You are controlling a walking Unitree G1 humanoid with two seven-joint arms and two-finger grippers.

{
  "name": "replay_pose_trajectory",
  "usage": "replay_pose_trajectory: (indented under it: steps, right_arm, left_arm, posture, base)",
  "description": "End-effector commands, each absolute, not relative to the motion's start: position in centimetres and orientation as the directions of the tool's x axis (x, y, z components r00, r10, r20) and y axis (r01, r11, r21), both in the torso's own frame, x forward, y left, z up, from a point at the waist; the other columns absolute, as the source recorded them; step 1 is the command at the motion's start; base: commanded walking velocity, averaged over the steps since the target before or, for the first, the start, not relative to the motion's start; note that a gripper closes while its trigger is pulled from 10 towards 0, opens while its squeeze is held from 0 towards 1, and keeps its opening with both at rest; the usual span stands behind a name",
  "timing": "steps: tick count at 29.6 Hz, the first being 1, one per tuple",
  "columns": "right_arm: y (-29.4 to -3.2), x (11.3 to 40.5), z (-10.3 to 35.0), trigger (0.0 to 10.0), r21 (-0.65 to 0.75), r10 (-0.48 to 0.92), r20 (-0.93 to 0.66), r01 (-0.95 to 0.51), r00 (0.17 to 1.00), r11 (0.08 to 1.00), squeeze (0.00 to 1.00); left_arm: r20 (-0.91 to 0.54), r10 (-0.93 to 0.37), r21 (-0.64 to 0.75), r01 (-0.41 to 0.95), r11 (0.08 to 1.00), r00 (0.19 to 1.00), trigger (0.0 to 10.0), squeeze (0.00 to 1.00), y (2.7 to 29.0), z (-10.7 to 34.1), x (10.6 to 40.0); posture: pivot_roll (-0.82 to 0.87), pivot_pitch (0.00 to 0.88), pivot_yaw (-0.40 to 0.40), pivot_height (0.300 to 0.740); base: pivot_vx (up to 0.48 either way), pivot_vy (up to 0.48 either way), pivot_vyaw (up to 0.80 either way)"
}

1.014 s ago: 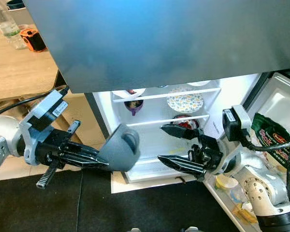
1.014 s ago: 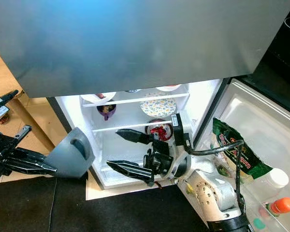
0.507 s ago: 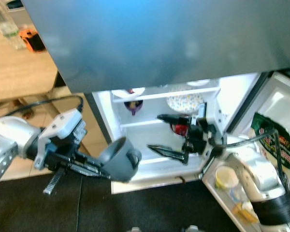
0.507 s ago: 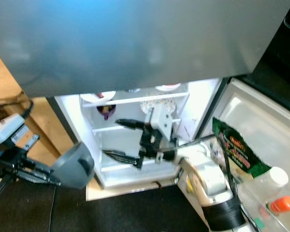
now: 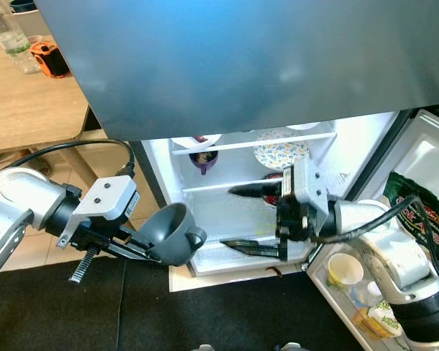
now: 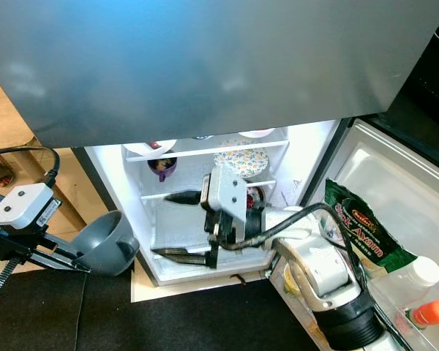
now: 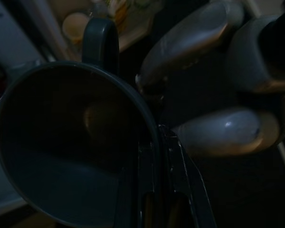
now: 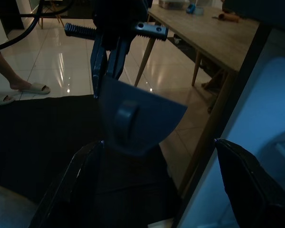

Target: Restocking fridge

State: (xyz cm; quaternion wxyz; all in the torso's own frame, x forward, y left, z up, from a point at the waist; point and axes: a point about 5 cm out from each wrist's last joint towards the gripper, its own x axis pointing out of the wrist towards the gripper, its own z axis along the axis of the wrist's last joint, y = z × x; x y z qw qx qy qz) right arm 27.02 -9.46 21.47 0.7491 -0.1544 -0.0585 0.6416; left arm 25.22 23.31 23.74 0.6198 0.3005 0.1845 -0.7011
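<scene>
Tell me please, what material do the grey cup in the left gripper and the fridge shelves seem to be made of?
The grey cup, which the left gripper holds by the rim, looks like matte plastic or glazed ceramic: even grey, only a soft sheen, a moulded handle. I cannot tell which. The fridge shelves look like clear glass or plastic panels with white edging: light passes through them.

Left arm extends from the robot's left, forearm roughly level, wrist angled inward. Left hand (image 5: 150, 251) has its two black fingers closed together, pinching the rim of a grey cup (image 5: 173, 234). Right arm bends at the elbow and reaches forward and inward. Right hand (image 5: 254, 219) has its fingers (image 5: 250, 191) spread wide apart, one above the other, holding nothing.
</scene>
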Motion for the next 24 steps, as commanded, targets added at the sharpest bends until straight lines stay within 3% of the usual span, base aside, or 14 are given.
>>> replay_pose_trajectory:
  steps: [1,11,17,24]
  right_arm:
    - [-9.5,26.8,20.7,10.0,-0.280,0.975,-0.157,-0.954,0.158,0.109,0.00]
    - [-8.8,26.7,17.5,10.0,-0.177,0.958,-0.240,-0.977,0.160,0.119,0.00]
    - [-6.5,27.0,13.5,10.0,-0.048,0.934,-0.256,-0.968,0.251,0.247,0.00]
    - [-5.5,27.2,11.3,10.0,0.004,0.907,-0.270,-0.942,0.323,0.336,0.00]
  left_arm:
    - [-0.673,-0.739,0.142,0.976,-0.164,-0.026,10.0,0.00,23.2,23.3,25.7]
    - [-0.752,-0.659,0.171,0.970,-0.171,0.016,10.0,0.00,23.0,21.2,26.2]
    - [-0.773,-0.634,0.170,0.973,-0.158,0.032,10.0,0.00,22.0,18.0,26.7]
    - [-0.788,-0.613,0.182,0.972,-0.148,0.054,10.0,0.00,21.1,15.7,27.1]
  posture:
    - [-0.03,0.149,0.065,0.740]
    - [-0.03,0.149,0.065,0.740]
    - [-0.03,0.148,0.064,0.740]
    - [-0.03,0.144,0.064,0.740]
  base:
    - [0.000,0.000,0.00]
    - [0.000,0.000,0.00]
    - [0.000,0.000,0.00]
    - [0.000,0.000,0.00]
